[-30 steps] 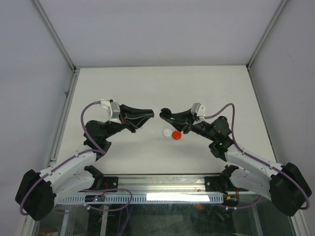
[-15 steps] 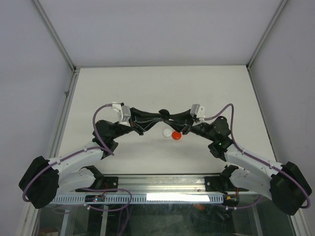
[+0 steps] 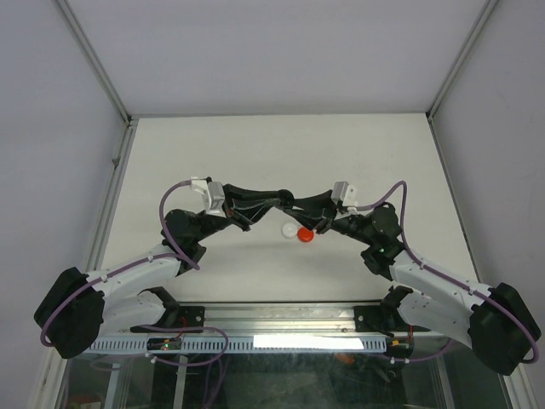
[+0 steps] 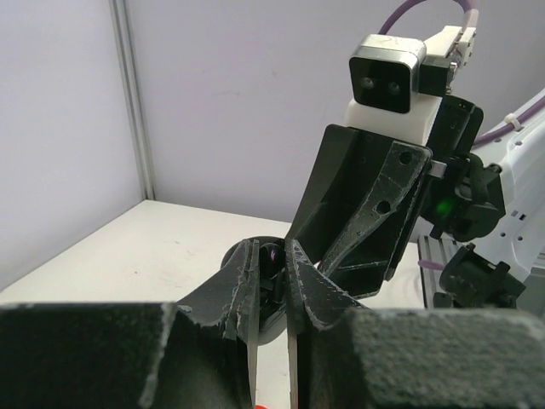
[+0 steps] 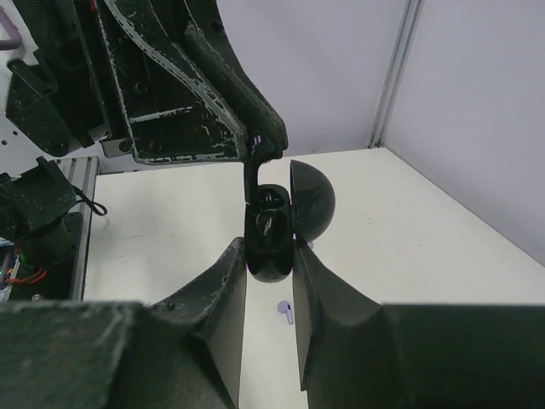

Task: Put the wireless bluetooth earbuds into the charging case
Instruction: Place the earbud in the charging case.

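My right gripper (image 5: pixel 269 256) is shut on an open black charging case (image 5: pixel 271 237), its round lid (image 5: pixel 312 199) swung back to the right. My left gripper (image 4: pixel 271 257) is shut on a small black earbud (image 4: pixel 273 255) and holds it right at the case's open mouth. The left fingertips (image 5: pixel 255 156) reach down onto the case in the right wrist view. In the top view both grippers meet tip to tip above the table's middle, left (image 3: pixel 278 198) and right (image 3: pixel 295 202). A purple earbud (image 5: pixel 286 312) lies on the table below the case.
A white round piece (image 3: pixel 290 230) and a red round piece (image 3: pixel 306 236) lie on the table just under the right gripper. The right arm's wrist camera (image 4: pixel 388 74) faces the left one at close range. Metal posts and walls frame the table (image 3: pixel 213 145).
My left gripper has moved right with the black earbud until its tips meet the case held by the right gripper. The right arm has barely moved.
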`<state>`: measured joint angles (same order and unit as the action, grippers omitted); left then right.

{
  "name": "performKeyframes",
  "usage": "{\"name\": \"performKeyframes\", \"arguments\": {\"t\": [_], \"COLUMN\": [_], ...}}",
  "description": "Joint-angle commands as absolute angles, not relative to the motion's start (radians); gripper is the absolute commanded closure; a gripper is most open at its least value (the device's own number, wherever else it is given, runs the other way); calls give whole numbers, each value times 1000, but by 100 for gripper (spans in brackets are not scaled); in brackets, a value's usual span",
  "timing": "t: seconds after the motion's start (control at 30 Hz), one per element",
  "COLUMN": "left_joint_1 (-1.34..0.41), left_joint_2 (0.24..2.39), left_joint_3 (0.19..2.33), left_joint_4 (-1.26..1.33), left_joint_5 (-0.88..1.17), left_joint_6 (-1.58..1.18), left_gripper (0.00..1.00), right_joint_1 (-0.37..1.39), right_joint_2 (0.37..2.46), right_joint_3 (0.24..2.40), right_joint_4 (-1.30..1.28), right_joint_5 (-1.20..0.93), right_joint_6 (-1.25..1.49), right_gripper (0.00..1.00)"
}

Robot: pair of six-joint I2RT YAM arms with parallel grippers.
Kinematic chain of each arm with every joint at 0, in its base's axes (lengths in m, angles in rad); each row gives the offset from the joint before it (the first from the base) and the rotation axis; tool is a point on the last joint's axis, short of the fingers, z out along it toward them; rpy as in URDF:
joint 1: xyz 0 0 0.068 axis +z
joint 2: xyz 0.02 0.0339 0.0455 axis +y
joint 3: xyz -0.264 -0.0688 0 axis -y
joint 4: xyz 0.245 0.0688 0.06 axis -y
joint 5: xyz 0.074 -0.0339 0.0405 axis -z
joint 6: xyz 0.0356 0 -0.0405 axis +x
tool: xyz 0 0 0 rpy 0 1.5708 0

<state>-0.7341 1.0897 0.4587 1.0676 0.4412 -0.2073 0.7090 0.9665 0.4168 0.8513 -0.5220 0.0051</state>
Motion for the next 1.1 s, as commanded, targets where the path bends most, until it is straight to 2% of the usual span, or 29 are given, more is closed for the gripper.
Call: {"name": "performKeyframes", "arguments": {"t": [0.0,1.07], "left_joint_1": [-744,-747], "left_joint_2": [1069,1103], "left_joint_3": [457,427], "left_joint_4": [1131,1108], "left_joint_5": [424,447], "left_joint_6": [-182,-235], "left_gripper": [97,96], "right_joint_1": [715,715], "right_joint_2": [949,935], "right_joint_3": [442,431], "right_joint_4": [929,956], "right_joint_5": [-535,-520], "right_joint_6": [-1,8], "right_gripper": [100,100]}}
